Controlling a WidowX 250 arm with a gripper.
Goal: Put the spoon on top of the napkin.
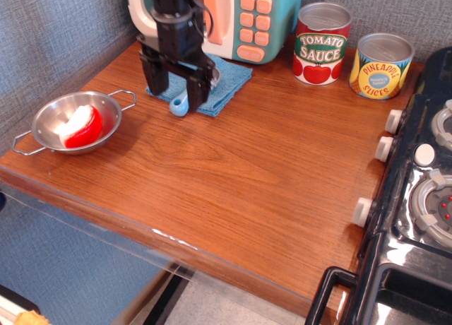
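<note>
The spoon lies on the blue napkin at the back of the table. Its light-blue handle end pokes over the napkin's front edge onto the wood. Its grey bowl is mostly hidden behind the gripper. My gripper hangs just above the spoon. It is open, with one black finger on each side of the handle, and holds nothing. The napkin lies flat in front of the toy microwave, and the gripper covers its left part.
A steel bowl with wire handles holds a red-and-white toy at the left. A toy microwave stands behind the napkin. A tomato sauce can and a pineapple can stand at the back right. A toy stove borders the right edge.
</note>
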